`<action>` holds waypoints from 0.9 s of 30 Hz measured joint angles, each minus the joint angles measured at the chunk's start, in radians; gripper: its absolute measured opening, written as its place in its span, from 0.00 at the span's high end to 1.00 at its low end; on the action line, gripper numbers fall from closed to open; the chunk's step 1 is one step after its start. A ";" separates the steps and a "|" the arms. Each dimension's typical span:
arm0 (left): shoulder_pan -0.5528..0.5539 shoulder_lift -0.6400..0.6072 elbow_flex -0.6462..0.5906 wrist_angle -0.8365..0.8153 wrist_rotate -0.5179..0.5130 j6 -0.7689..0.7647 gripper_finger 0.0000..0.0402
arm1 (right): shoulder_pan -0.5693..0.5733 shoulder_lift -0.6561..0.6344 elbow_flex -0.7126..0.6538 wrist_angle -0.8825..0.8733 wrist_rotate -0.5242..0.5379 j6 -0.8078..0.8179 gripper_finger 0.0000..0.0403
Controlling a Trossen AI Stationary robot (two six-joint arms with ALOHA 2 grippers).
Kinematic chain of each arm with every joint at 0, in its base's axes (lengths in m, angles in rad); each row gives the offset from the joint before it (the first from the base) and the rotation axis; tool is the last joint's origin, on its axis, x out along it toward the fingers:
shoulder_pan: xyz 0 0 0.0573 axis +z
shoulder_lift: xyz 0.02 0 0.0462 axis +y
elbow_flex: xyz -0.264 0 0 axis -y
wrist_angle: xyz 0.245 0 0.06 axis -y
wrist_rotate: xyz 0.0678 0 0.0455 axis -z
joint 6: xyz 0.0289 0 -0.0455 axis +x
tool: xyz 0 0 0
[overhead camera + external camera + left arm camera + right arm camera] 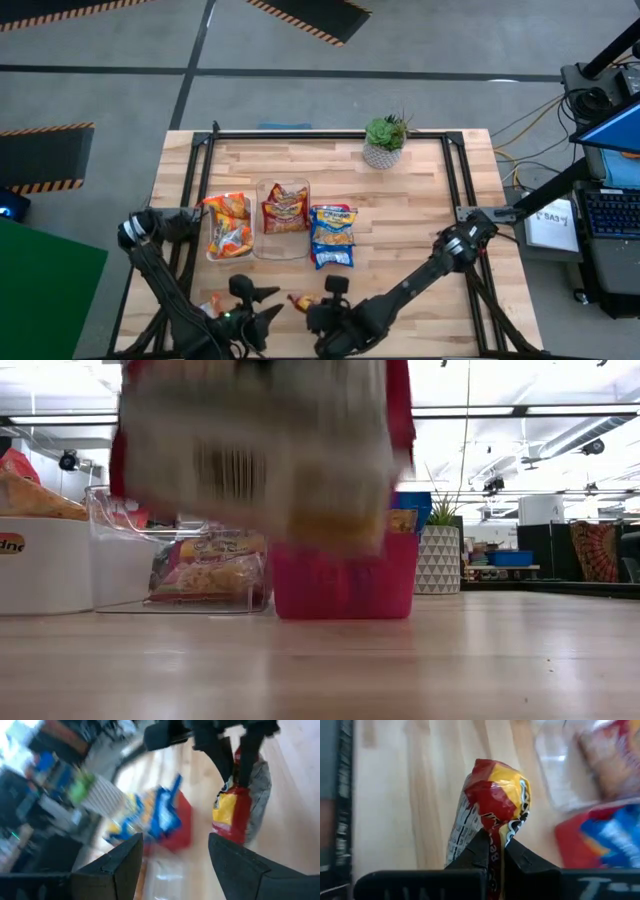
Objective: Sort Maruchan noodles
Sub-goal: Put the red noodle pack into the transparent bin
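A red-and-yellow packet (pixel 492 810) is hanging pinched by its crimped edge between the right gripper's (pixel 496 851) fully closed fingers, at the table's near edge just right of centre. It is looking light and crinkly, its film probably slippery and the noodle block inside brittle, so the flat seam is likely the safest hold. The right arm (pixel 440 265) is reaching in low from the right, wrist turned towards the left gripper. The left gripper (pixel 175 852) is hovering just left of it, part open and empty. Farther off, three trays in a row are holding sorted packets: white (pixel 213 254) left, clear (pixel 262 250) centre, red (pixel 318 264) right, with blue ones.
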 joint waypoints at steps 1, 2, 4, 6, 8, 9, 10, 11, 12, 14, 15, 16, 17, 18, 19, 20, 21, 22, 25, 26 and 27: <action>0.000 -0.012 0.006 -0.003 -0.015 0.053 0.48 | -0.001 -0.023 0.000 0.001 -0.004 -0.018 0.98; 0.000 -0.026 0.009 -0.005 -0.020 0.103 0.48 | -0.003 -0.047 0.000 0.002 -0.011 -0.042 0.98; -0.001 -0.058 0.011 -0.011 -0.044 0.169 0.49 | -0.008 -0.096 0.000 0.005 -0.020 -0.079 0.98; -0.001 -0.098 0.011 -0.016 -0.105 0.203 0.51 | -0.014 -0.147 0.000 0.010 -0.023 -0.121 0.98; -0.001 -0.136 0.008 -0.023 -0.184 0.223 0.53 | -0.023 -0.193 0.000 0.027 -0.022 -0.168 0.98; -0.001 -0.152 0.004 -0.026 -0.214 0.233 0.54 | -0.027 -0.217 0.000 0.036 -0.021 -0.197 0.98; -0.001 -0.165 0.004 -0.031 -0.241 0.239 0.55 | -0.032 -0.238 0.000 0.054 -0.022 -0.228 0.98; -0.002 -0.177 0.004 -0.039 -0.268 0.245 0.57 | -0.036 -0.260 0.000 0.075 -0.020 -0.260 0.98; -0.003 -0.188 0.003 -0.049 -0.295 0.254 0.58 | -0.041 -0.284 0.000 0.092 -0.021 -0.293 0.98; -0.004 -0.208 0.003 -0.071 -0.353 0.265 0.61 | -0.055 -0.325 0.000 0.131 -0.022 -0.358 0.98; -0.004 -0.215 0.003 -0.095 -0.376 0.264 0.62 | -0.062 -0.344 0.000 0.145 -0.023 -0.389 0.98; -0.004 -0.219 0.003 -0.119 -0.395 0.258 0.64 | -0.071 -0.362 0.000 0.157 -0.023 -0.418 0.98; -0.004 -0.222 0.003 -0.148 -0.416 0.240 0.65 | -0.082 -0.377 0.000 0.166 -0.023 -0.447 0.98; -0.004 -0.224 0.001 -0.190 -0.434 0.209 0.66 | -0.096 -0.389 0.000 0.176 -0.023 -0.474 0.98; -0.004 -0.225 0.000 -0.238 -0.440 0.167 0.67 | -0.110 -0.398 0.000 0.183 -0.023 -0.498 0.98; -0.002 -0.228 -0.002 -0.289 -0.442 0.119 0.68 | -0.126 -0.404 0.000 0.186 -0.023 -0.522 0.98; 0.001 -0.230 -0.006 -0.343 -0.443 0.064 0.69 | -0.143 -0.407 0.000 0.191 -0.023 -0.544 0.98; 0.002 -0.230 -0.013 -0.397 -0.444 0.000 0.69 | -0.161 -0.408 0.000 0.199 -0.023 -0.567 0.98; 0.014 -0.237 -0.061 -0.405 -0.443 -0.076 0.71 | -0.223 -0.403 -0.001 0.200 -0.024 -0.618 0.98; 0.017 -0.239 -0.074 -0.404 -0.442 -0.085 0.71 | -0.246 -0.399 -0.001 0.207 -0.023 -0.635 0.98; 0.021 -0.239 -0.085 -0.400 -0.443 -0.090 0.72 | -0.267 -0.395 -0.002 0.211 -0.023 -0.646 0.98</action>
